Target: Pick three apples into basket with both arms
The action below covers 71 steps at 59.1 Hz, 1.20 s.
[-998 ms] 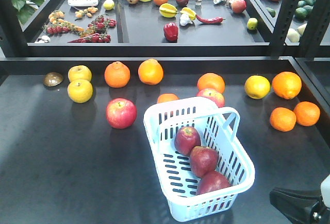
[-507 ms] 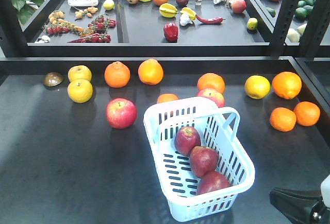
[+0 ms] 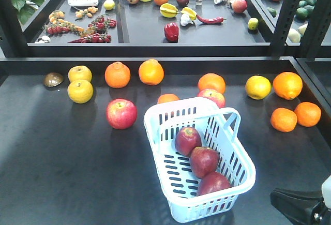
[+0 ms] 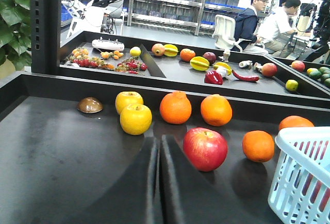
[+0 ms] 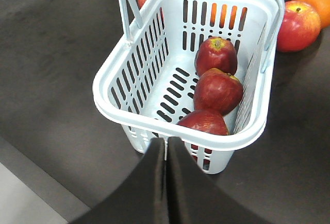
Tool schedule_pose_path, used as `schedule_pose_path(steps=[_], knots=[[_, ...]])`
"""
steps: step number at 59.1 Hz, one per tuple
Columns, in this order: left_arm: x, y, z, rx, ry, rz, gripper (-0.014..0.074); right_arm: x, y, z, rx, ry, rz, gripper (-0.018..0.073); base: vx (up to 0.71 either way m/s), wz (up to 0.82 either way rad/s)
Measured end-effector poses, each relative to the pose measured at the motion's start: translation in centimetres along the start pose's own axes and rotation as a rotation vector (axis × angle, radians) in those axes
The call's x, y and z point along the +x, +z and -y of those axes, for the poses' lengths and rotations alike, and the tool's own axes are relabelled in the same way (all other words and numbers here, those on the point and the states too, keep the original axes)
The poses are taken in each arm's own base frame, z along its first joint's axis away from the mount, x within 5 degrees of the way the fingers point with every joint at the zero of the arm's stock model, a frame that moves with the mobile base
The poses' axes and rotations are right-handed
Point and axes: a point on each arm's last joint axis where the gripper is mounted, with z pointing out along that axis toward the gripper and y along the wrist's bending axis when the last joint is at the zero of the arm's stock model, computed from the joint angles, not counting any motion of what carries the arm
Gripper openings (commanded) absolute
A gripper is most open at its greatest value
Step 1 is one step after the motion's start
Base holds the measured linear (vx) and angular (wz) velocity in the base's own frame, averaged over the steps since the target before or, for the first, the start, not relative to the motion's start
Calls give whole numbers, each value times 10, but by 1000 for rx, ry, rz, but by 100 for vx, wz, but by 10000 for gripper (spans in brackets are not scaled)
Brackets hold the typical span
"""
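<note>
While the three dark red apples (image 3: 202,160) lie in a row along one side of the pale blue basket (image 3: 155,124), touching one another, both arms are away from them. The basket stands on the dark worktop (image 3: 62,173) with its swing handle (image 3: 231,117) raised over the far end.

From the right wrist view the right tool (image 5: 166,147) has its two black fingers pressed together with only a thin seam between them, holding nothing; it hovers just outside the near rim of the basket, low over the worktop. In the front view only a black part of the right arm (image 3: 300,207) shows at the lower right corner, apart from the basket.

The left tool (image 4: 158,152) is likewise closed with nothing between its fingers, low over bare worktop and pointing toward a brighter pinkish-red apple (image 4: 205,149) that sits outside the basket.

Oranges (image 3: 118,75) and yellow fruits (image 3: 80,91) lie scattered on the worktop behind and beside the basket. A raised shelf (image 3: 150,28) beyond carries more mixed produce.
</note>
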Motion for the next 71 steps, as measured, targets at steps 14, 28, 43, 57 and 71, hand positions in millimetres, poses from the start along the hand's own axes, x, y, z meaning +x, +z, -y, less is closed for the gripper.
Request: schedule_pose_path(steps=[14,28,43,57,71], knots=[[0,0,0,0,0,0,-6,0,0,0,0,0,0,-5,0,0],[0,0,0,0,0,0,-6,0,0,0,5,-3,3,-5,0,0],[0,0,0,0,0,0,-6,23,-10,-7,50,-170,54,-5,0,0],[0,0,0,0,0,0,-6,51,-11,2,217,35,282,-5,0,0],[0,0,0,0,0,0,-6,78,-6,8,285,174,354,-5,0,0]])
